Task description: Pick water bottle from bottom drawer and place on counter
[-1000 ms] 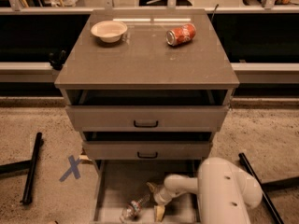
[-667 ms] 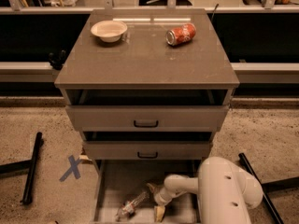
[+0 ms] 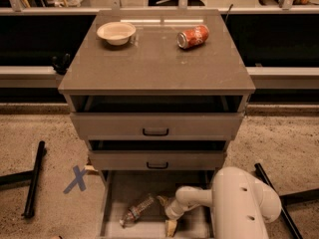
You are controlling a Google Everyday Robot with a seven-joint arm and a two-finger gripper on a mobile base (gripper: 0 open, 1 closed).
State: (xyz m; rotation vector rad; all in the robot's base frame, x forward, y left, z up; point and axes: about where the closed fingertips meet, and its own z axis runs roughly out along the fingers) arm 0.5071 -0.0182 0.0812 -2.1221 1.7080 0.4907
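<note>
Clear plastic, catching a few pale glints, makes up the water bottle [image 3: 137, 210], which lies on its side on the flat grey floor of the bottom drawer [image 3: 124, 185]. It lies slantwise, one end toward the drawer's front left and the other toward the middle. Its body looks crinkled and see-through; the label band and cap are too dim to make out. The drawer is pulled well out below two shallower drawers, the upper one [image 3: 155, 126] and the middle one [image 3: 157, 159], each with a black handle and each a little open. The gripper [image 3: 166, 213] is down inside the bottom drawer, just to the right of the bottle, at the end of a thick white arm [image 3: 239, 203] that reaches in from the lower right. Its tan jaws stand spread apart, one near the bottle's inner end and one toward the drawer's front, with nothing clamped between them. Above, the glossy grey-brown counter [image 3: 154, 59] carries a cream bowl [image 3: 116, 33] at its back left and a red soda can [image 3: 193, 36] lying on its side at the back right, well apart.
</note>
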